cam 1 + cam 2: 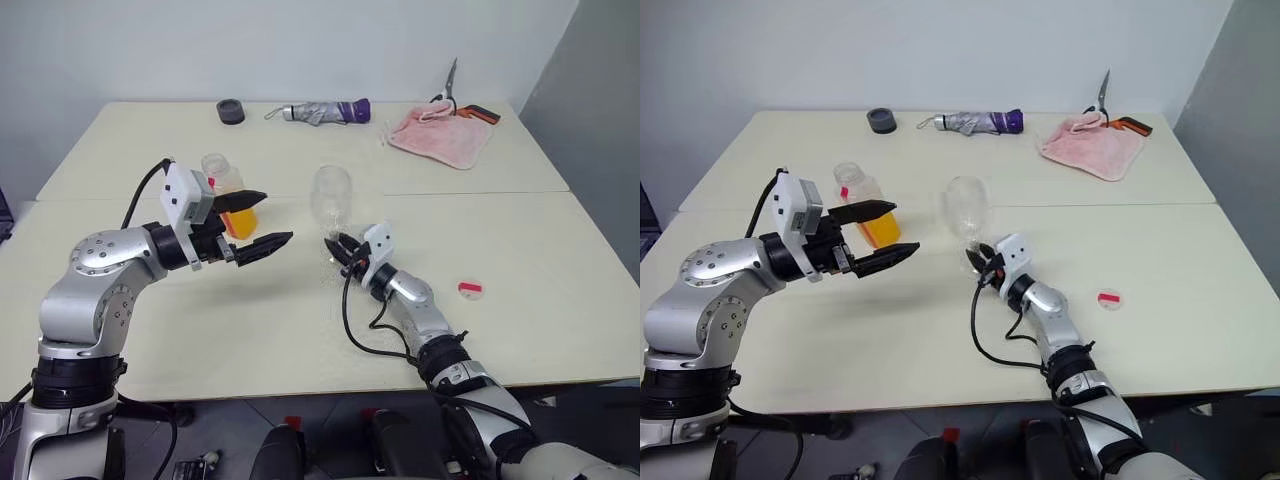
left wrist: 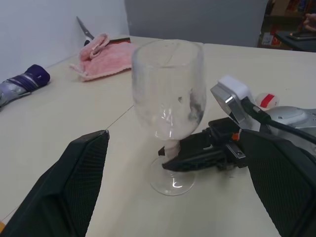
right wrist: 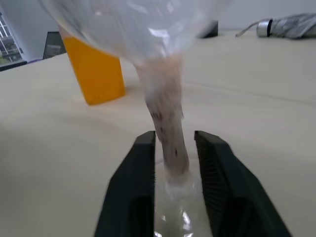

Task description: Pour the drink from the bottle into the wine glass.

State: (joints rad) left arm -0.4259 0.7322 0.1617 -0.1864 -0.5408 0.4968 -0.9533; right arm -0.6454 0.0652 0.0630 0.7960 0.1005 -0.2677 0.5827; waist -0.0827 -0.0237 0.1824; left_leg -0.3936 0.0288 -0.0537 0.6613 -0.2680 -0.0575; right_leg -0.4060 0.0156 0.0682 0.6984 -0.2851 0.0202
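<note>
The wine glass [image 1: 332, 192] stands upright and clear at the middle of the table [image 1: 300, 320]. My right gripper [image 1: 337, 246] lies low on the table. Its two black fingers sit on either side of the glass stem [image 3: 168, 133], slightly open, with a thin gap showing on one side. The bottle [image 1: 225, 185] stands uncapped to the left of the glass, with the orange drink [image 1: 240, 222] in its lower part. My left gripper [image 1: 278, 217] hovers open just in front of the bottle. It points toward the glass and holds nothing.
A small red cap [image 1: 470, 289] lies on the table to the right of my right arm. At the far edge lie a black tape roll [image 1: 230, 111], a folded umbrella [image 1: 320, 112], a pink towel [image 1: 445, 135] and scissors [image 1: 455, 85].
</note>
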